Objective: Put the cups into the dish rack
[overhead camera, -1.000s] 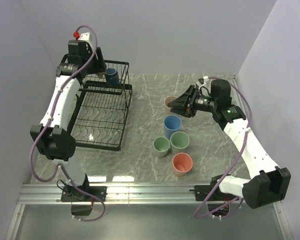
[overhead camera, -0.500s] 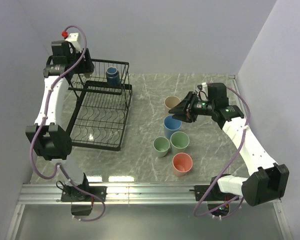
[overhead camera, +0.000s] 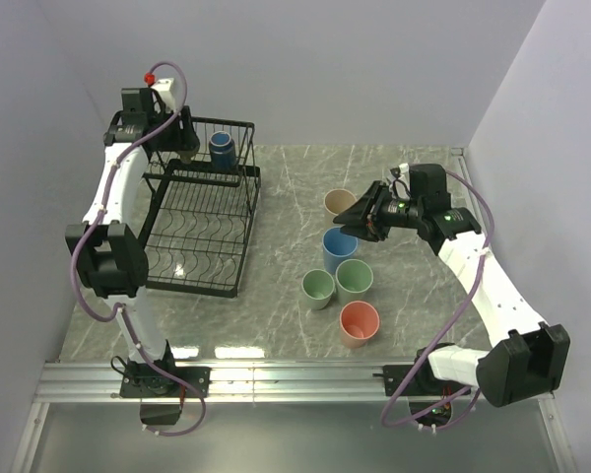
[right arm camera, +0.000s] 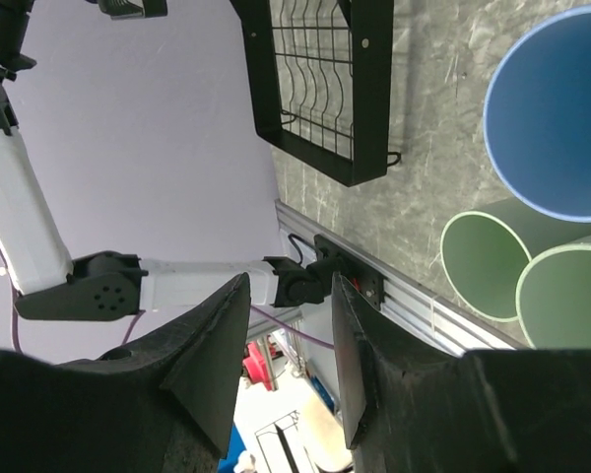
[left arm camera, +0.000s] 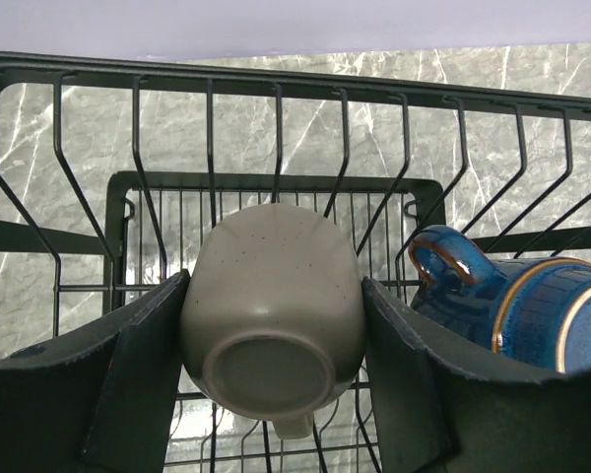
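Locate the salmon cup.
In the top view, the salmon cup stands right of centre, nearest the arm bases, just below the right green cup.

Robot lab cell: plain lilac walls (overhead camera: 325, 69) box a marbled surface (overhead camera: 276, 296); arms (overhead camera: 478, 271) bolted to an aluminium rail (overhead camera: 295, 379) at 6 o'clock.

1. Grey marbled tabletop (overhead camera: 295, 177) stretches out, pale veins running across it.
2. Plain lavender walls (overhead camera: 325, 69) close in on three sides.
3. Silver metal rail (overhead camera: 295, 379) lines the near edge.

2 white arms (overhead camera: 488, 286) with black joints (overhead camera: 106, 271), purple cables (overhead camera: 72, 296).
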`<control>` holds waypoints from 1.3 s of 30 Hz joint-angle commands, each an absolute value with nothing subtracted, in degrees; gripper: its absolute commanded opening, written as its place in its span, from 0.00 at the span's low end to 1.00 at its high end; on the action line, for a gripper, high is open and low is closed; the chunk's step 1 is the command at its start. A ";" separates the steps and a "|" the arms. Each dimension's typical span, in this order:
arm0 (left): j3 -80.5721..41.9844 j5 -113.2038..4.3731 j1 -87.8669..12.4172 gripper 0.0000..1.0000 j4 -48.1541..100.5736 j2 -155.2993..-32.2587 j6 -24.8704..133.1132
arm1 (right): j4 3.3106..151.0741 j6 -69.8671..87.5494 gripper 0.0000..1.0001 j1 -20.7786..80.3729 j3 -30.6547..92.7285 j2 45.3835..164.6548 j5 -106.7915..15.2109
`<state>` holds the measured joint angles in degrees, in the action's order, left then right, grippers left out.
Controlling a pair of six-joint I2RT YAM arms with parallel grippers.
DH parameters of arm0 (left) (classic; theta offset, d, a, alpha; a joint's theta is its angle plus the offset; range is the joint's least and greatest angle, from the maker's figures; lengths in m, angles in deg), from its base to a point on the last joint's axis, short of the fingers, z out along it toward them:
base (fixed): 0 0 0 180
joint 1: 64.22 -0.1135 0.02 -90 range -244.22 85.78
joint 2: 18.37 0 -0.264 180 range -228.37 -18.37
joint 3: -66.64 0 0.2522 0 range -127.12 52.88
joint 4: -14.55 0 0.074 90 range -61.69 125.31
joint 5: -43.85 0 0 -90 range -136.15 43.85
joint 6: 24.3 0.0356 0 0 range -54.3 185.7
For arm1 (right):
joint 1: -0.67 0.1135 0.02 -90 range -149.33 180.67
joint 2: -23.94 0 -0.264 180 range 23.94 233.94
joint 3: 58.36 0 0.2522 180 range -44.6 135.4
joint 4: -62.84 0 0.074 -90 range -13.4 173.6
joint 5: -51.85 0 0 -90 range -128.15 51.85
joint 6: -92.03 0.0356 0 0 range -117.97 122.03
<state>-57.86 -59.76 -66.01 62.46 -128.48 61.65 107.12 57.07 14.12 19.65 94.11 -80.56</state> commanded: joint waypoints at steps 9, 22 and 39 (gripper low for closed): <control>-60.24 -59.34 -62.03 0.00 60.66 -127.80 59.55 | 104.90 58.54 0.45 13.85 15.44 89.77 -79.19; -58.84 -54.77 -59.39 0.07 62.42 -123.32 63.94 | 105.07 58.28 0.45 13.85 12.27 87.13 -79.02; -53.56 -47.74 -59.39 0.99 61.45 -121.64 62.36 | 105.69 56.78 0.44 13.77 12.53 88.36 -79.72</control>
<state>-53.16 -48.88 -59.89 62.40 -124.81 63.15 106.70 57.77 14.12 12.42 88.41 -79.38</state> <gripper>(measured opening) 0.985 0.446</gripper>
